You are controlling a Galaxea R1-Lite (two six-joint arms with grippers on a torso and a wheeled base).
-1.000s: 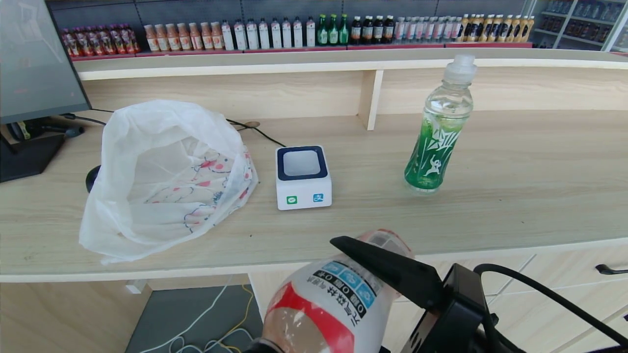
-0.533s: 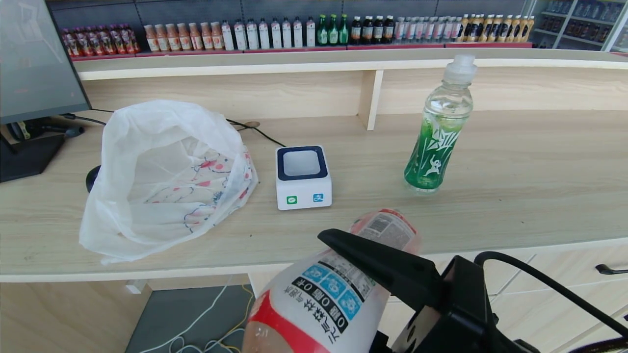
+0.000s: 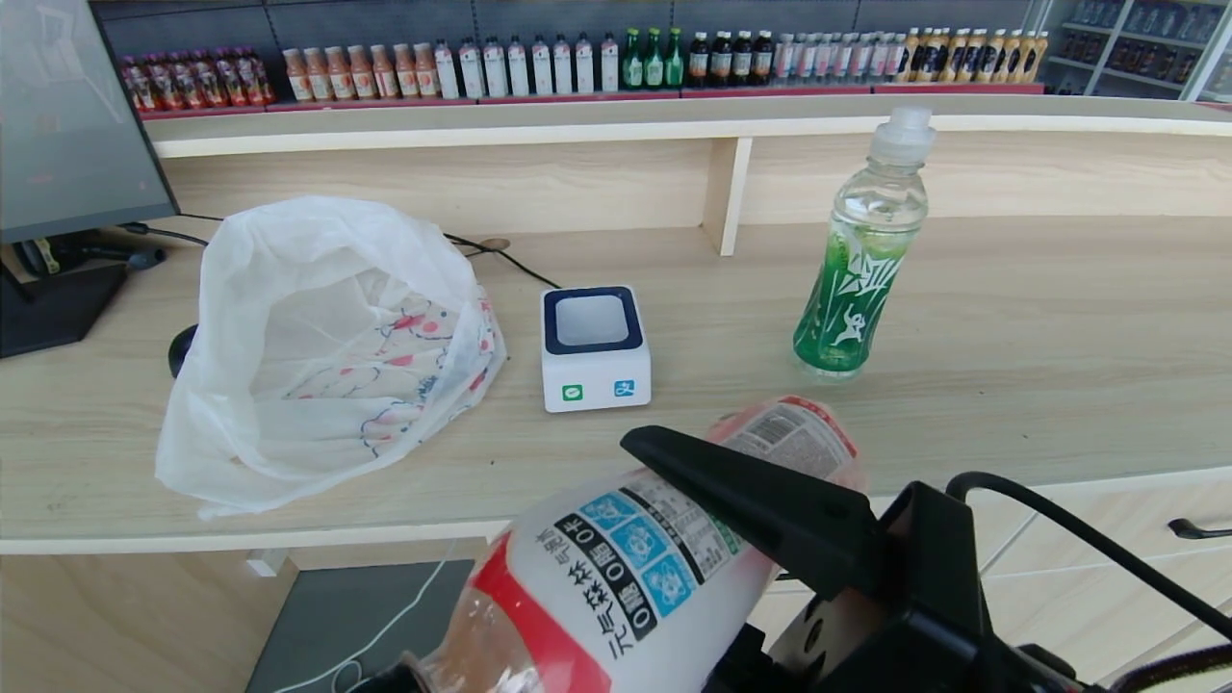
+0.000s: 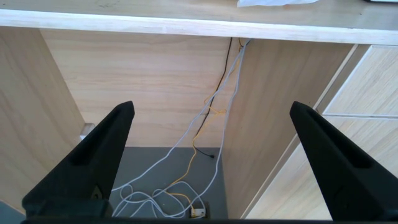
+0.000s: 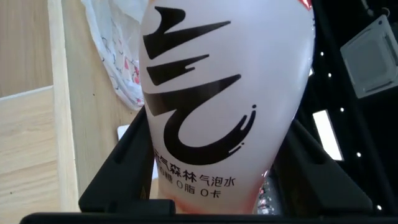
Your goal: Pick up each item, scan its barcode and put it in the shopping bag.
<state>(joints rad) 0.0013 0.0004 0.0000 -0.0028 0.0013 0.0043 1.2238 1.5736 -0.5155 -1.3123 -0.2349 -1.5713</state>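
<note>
My right gripper is shut on a pink-and-white labelled bottle, held tilted on its side in front of the counter's front edge, below the scanner. Up close, the same bottle sits between the black fingers. The white scanner box with a dark-rimmed window sits mid-counter. A white shopping bag lies open to its left. A green-labelled bottle stands upright to the scanner's right. My left gripper is open and empty below the counter edge, over floor cables.
A monitor stands at the far left with a dark mouse behind the bag. A cable runs across the counter to the scanner. A raised wooden shelf backs the counter, with stocked drink shelves beyond.
My right gripper has raised the pink bottle and carried it a little forward and right; its base now overlaps the counter's front edge. The rest stays put.
</note>
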